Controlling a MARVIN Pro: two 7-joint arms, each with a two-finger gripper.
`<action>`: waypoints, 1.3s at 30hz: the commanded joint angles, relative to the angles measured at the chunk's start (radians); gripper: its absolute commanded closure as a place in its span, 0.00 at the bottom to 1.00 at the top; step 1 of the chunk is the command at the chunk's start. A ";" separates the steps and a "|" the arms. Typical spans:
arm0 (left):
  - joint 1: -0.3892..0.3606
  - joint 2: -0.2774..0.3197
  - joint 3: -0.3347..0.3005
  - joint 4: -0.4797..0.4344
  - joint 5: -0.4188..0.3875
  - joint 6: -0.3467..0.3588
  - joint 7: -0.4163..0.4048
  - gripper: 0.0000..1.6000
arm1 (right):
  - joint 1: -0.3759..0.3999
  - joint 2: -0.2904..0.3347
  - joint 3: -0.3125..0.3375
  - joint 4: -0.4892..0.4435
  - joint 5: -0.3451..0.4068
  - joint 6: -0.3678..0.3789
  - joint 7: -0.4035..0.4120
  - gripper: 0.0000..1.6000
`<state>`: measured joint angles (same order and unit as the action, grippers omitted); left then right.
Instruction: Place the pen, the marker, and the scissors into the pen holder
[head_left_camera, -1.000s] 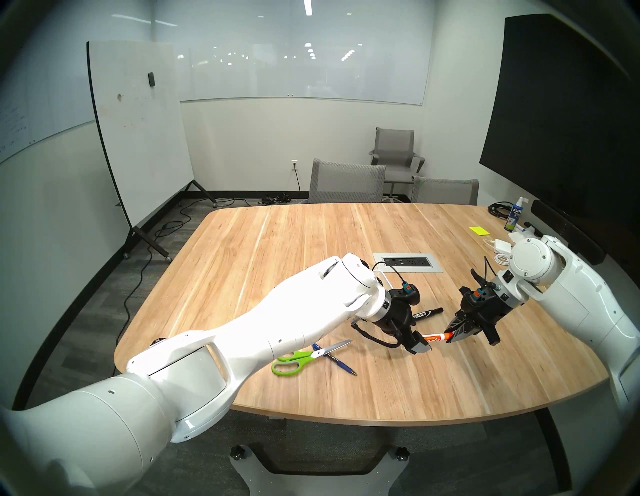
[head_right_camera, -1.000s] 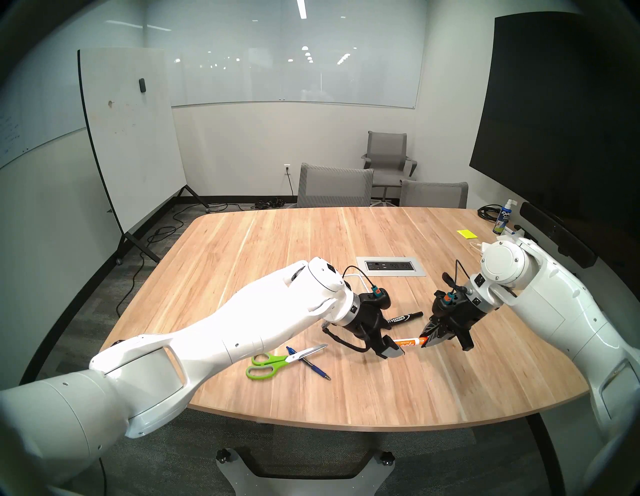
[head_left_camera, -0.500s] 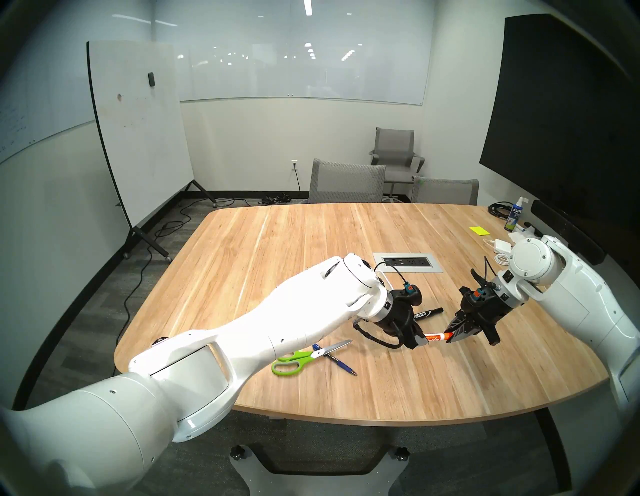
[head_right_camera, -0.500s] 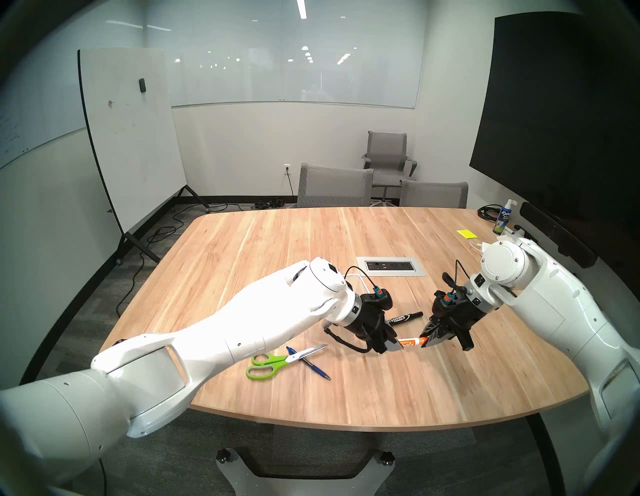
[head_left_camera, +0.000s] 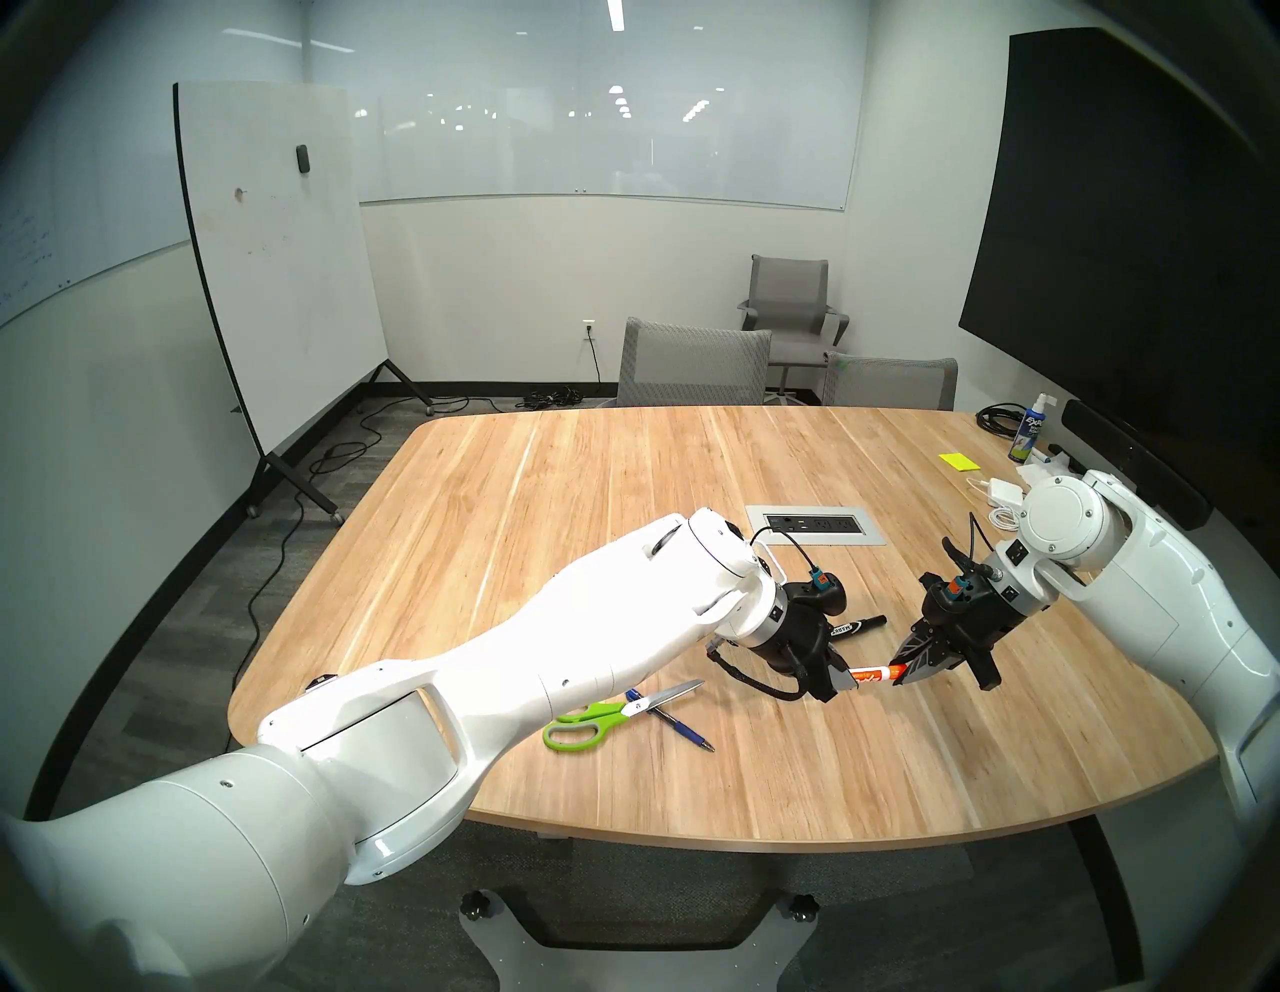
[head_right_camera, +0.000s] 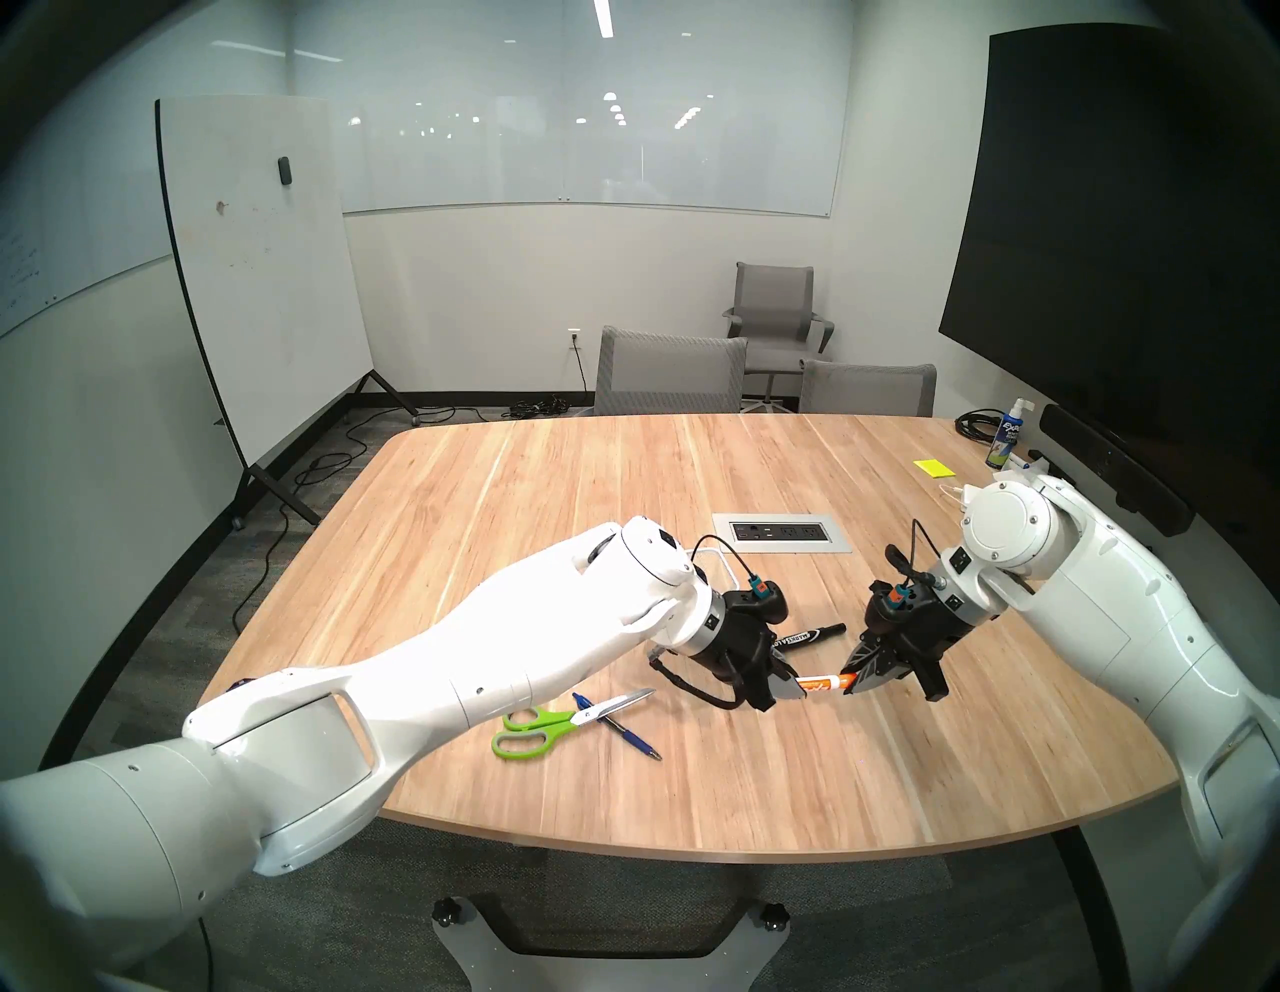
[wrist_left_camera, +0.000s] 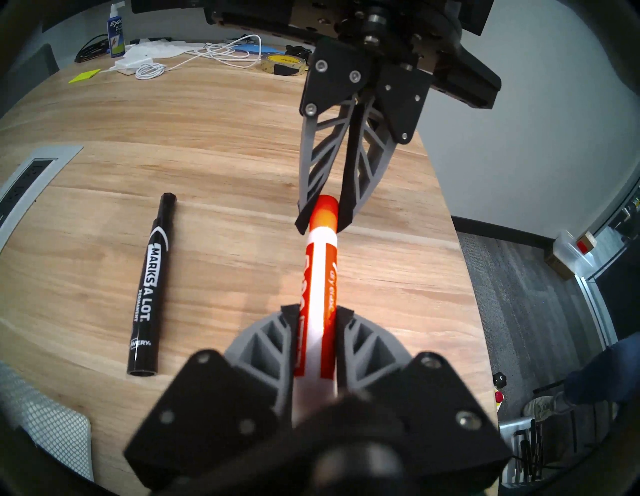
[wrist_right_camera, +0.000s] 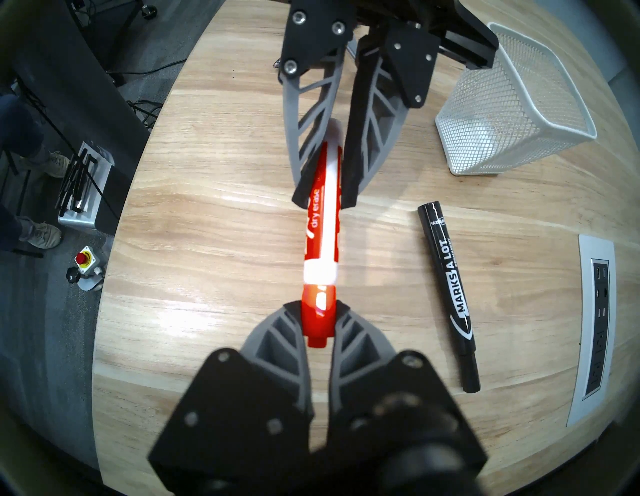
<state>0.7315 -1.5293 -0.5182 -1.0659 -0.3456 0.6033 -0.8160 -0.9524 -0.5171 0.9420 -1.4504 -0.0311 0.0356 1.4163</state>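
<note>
Pinching opposite ends of one orange dry-erase marker (wrist_left_camera: 320, 277), both hands hold it above the bench (head_left_camera: 796, 776): left hand (wrist_left_camera: 316, 317) pressed on the white barrel, right hand (wrist_right_camera: 317, 308) clamped on the orange cap. Black marker (wrist_right_camera: 448, 287) lies flat just beside. Pen holder (wrist_right_camera: 512, 104) stands at 1 o'clock in the right wrist view. Scissors (head_left_camera: 609, 713) overlap the pen (head_left_camera: 675, 724) near the left forearm.

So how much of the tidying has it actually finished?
Nothing is in the pen holder yet. Both hands, the left hand and the right hand, grip the orange marker mid-air. The scissors, pen and black marker lie on the table.
</note>
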 joint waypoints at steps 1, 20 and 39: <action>-0.008 -0.007 -0.005 -0.026 0.006 -0.005 0.013 1.00 | 0.010 0.002 0.007 -0.003 0.001 -0.003 0.001 1.00; -0.002 0.000 -0.005 -0.045 0.005 -0.006 0.028 1.00 | -0.002 -0.026 -0.001 0.057 -0.005 -0.025 -0.039 1.00; 0.018 0.036 -0.019 -0.111 0.003 0.014 0.047 1.00 | 0.045 -0.094 0.003 0.160 -0.020 -0.010 -0.030 0.00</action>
<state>0.7443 -1.5136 -0.5189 -1.1154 -0.3380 0.6015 -0.7864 -0.9460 -0.5933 0.9295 -1.3048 -0.0627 0.0094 1.3751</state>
